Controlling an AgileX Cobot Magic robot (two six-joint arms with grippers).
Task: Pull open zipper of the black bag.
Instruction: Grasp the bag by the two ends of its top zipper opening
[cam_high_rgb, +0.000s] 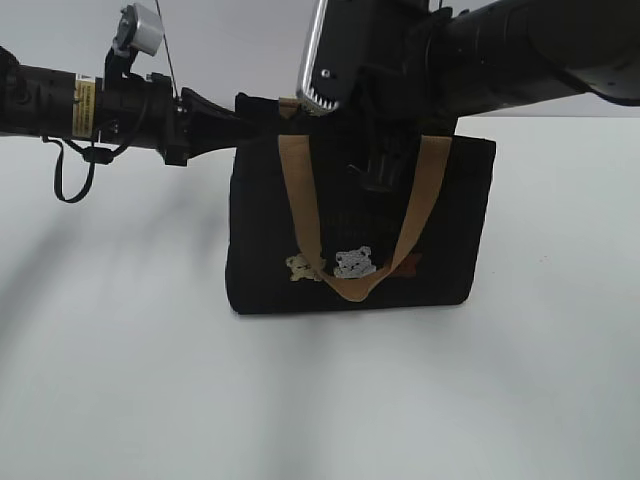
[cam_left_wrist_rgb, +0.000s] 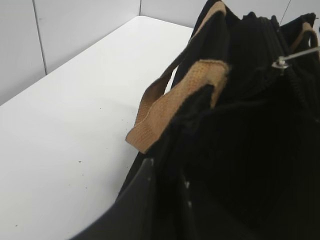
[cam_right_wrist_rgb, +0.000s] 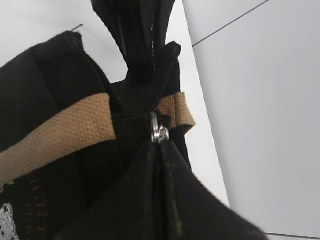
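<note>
The black bag (cam_high_rgb: 450, 230) stands upright on the white table, its tan handles (cam_high_rgb: 300, 200) drooping down the front. My left gripper (cam_high_rgb: 238, 118) reaches in from the left and is shut on the bag's top left corner; in the left wrist view its jaws (cam_left_wrist_rgb: 167, 165) pinch black fabric beside a tan strap end (cam_left_wrist_rgb: 185, 95). My right gripper (cam_high_rgb: 378, 178) comes down from the upper right over the top seam. Its fingertips (cam_right_wrist_rgb: 161, 145) are shut on the zipper's silver pull (cam_right_wrist_rgb: 160, 131), which also shows in the left wrist view (cam_left_wrist_rgb: 280, 63). The zipper line (cam_right_wrist_rgb: 131, 115) runs along the seam.
The white table (cam_high_rgb: 120, 380) spreads in front of and to both sides of the bag. A pale panelled wall (cam_right_wrist_rgb: 260, 125) stands behind it. Small bear patches (cam_high_rgb: 352, 262) sit low on the bag's front.
</note>
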